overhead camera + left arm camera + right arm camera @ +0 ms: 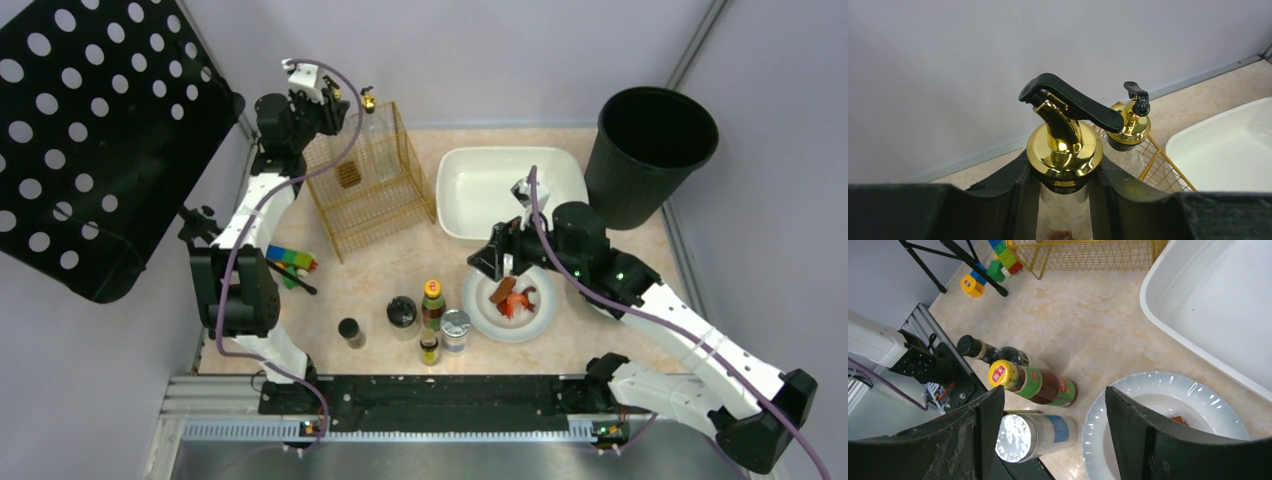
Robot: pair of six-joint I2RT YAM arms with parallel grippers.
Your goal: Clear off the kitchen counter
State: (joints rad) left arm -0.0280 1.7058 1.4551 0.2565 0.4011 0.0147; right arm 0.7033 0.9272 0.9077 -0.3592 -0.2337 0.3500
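The left gripper (1064, 192) is clamping its two black fingers (1008, 200) around the neck of a clear glass bottle (1064, 150) with a gold spout and a black lever, and is holding it upright. A second bottle (1132, 131) of the same kind is standing just behind it, beside the wires of a gold basket (1160, 170). The right gripper (1053, 440) is hanging with its jaws spread wide and gripping nothing, over the gap between a silver-lidded jar (1015, 437) and a white plate (1148, 382). A yellow-capped sauce bottle (1033, 384) is standing just beside the jar. The kitchen counter (400, 265) is lying under all of this. It is carrying the jars and the plate near its front edge, a white tub (500, 190) farther back and a black bin (650, 150) in the far right corner.
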